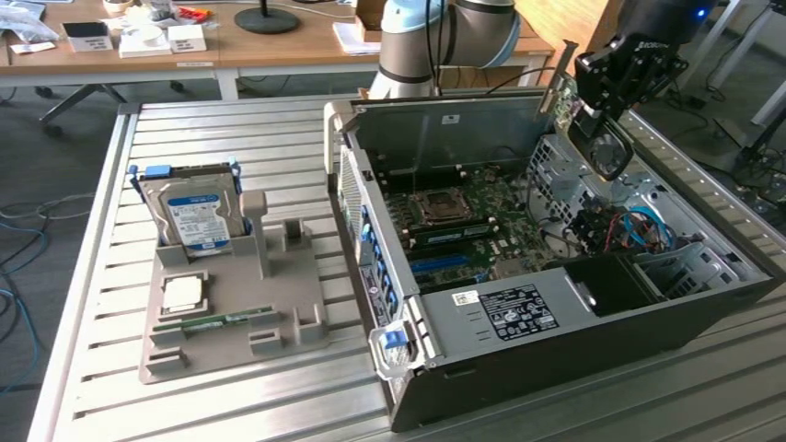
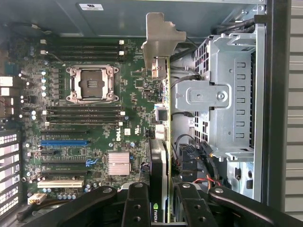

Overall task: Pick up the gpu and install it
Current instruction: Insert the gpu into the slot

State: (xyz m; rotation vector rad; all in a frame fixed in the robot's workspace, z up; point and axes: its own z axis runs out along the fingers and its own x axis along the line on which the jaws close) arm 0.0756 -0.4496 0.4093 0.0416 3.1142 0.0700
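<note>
Gpu (image 2: 164,113) in tool (image 2: 163,201) over motherboard (image 2: 137,94)

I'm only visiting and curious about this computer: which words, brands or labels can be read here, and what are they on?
"DELL": white print on the green motherboard.
"NVIDIA", partly cut off: on the gpu held in the pincer.
Blue label on the hard drive: too blurred to read.
Black label on the computer case: too small to read.
White sticker on the case wall: too small to read.
</note>
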